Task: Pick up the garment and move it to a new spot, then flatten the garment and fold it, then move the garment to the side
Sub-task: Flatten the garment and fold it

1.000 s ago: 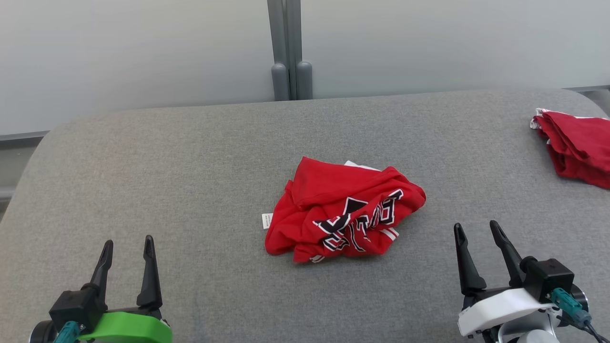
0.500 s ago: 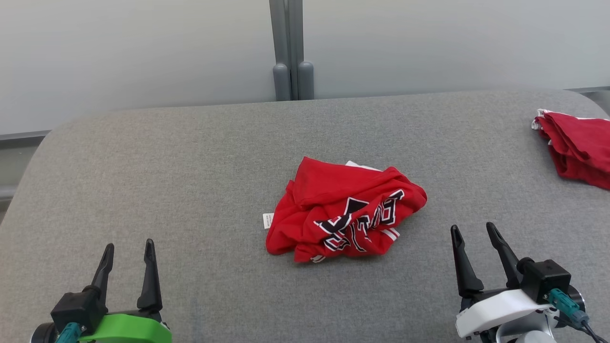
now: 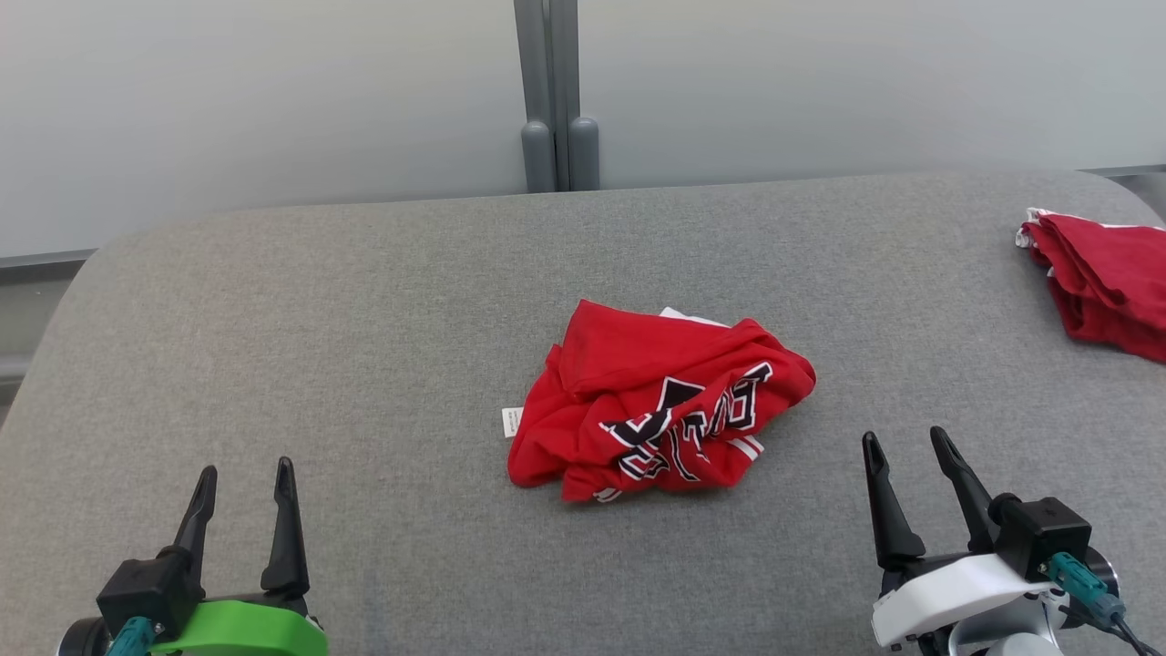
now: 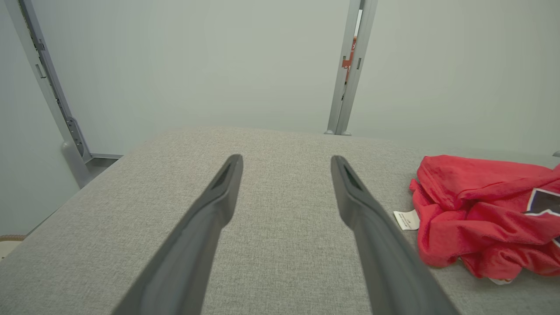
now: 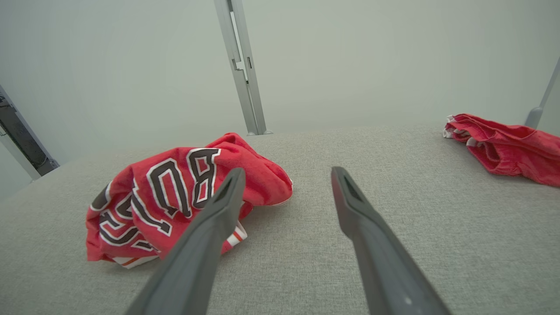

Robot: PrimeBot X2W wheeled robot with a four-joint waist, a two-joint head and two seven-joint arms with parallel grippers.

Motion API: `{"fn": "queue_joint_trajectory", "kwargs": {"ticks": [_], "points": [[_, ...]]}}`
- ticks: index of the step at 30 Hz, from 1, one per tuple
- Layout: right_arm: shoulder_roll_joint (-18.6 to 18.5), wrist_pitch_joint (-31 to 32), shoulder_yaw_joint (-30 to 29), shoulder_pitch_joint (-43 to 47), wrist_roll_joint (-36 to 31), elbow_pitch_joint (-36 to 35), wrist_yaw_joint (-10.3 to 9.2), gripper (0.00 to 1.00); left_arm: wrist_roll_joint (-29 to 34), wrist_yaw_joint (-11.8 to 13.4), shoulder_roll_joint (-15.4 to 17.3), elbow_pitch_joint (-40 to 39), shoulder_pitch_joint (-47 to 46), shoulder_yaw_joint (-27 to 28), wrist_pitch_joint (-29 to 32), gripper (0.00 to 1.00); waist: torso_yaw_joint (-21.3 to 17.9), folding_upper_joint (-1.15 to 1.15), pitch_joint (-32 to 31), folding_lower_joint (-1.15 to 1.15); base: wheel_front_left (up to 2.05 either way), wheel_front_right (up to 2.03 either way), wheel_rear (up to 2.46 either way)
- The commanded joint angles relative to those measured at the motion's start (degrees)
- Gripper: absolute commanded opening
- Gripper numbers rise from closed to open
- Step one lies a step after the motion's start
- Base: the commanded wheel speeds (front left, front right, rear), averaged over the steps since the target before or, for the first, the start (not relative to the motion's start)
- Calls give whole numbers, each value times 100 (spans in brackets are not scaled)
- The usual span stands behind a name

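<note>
Red garment (image 3: pixel 658 403) crumpled at table (image 3: pixel 364 301) centre, untouched. Left gripper (image 3: pixel 246 469) over table near-left: jaws wide apart, empty. Right gripper (image 3: pixel 904 435) over table near-right: jaws wide apart, empty. Second red cloth (image 3: pixel 1102 282) at table right edge.

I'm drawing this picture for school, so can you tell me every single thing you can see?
crumpled garment: one, red with black-and-white letters, middle of the table
label: one, white, sticking out at the crumpled garment's left edge
second garment: one, red with a bit of white trim, bunched at the table's far right edge
table: one, grey fabric top, under everything
post: one, grey, upright behind the table's far edge
wall: pale grey panels, behind the table
left hand: one, dark fingers on a green mount, open, lower left, touching nothing
right hand: one, dark fingers on a white mount, open, lower right, touching nothing
</note>
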Motion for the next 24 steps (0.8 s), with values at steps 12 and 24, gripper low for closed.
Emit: {"fn": "queue_joint_trajectory", "kwargs": {"ticks": [12, 24], "points": [[-99, -17, -45, -144, 42, 39, -11, 100, 121, -50, -35, 10, -92, 25, 0, 100, 19, 0, 25, 0, 0, 0, 0], [-671, 176, 402, -1590, -20, 780, -11, 100, 150, -56, -67, 88, -259, -158, 1, 100, 250, 0, 208, 0, 0, 0, 0]]}}
